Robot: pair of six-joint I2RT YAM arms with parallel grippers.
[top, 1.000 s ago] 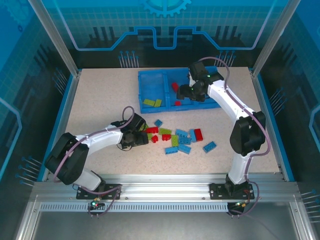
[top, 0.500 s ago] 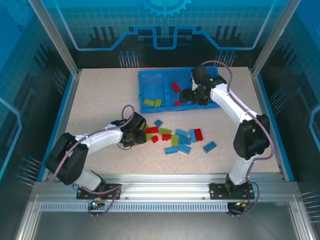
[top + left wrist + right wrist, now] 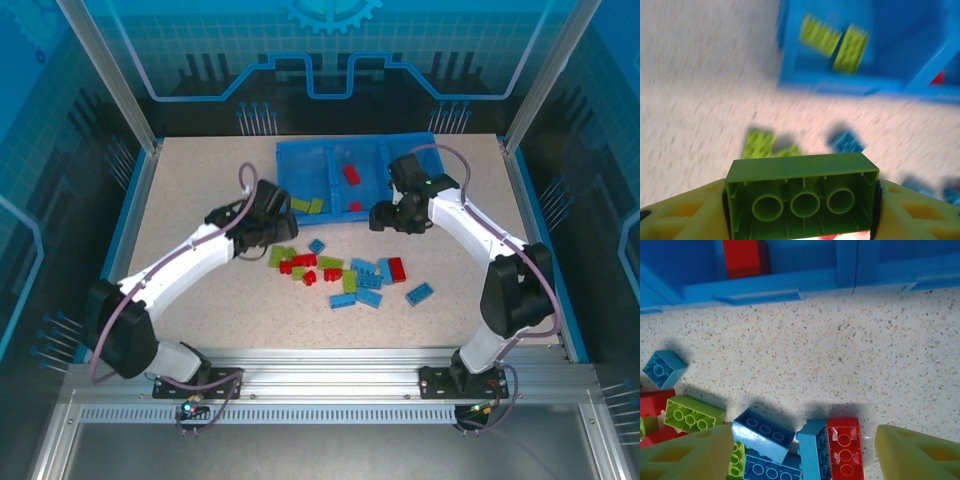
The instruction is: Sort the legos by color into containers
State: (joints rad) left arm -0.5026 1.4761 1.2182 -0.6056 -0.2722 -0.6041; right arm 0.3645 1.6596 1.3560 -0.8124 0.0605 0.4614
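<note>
Speckled tabletop (image 3: pixel 190 180) strewn with legos (image 3: pixel 350 282) — blue patterned walls (image 3: pixel 330 50) around.

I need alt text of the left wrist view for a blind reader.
The left end effector grips a lime green rectangular plastic brick, hollow underside facing the camera, between its yellow fingers. Behind, blurred, a shallow blue plastic tray holds two lime green bricks; loose green and blue bricks lie on the speckled table.

Glossy plastic legos (image 3: pixel 762 434) lie on a matt speckled table (image 3: pixel 865 355) beside smooth plastic containers (image 3: pixel 765 286).
</note>
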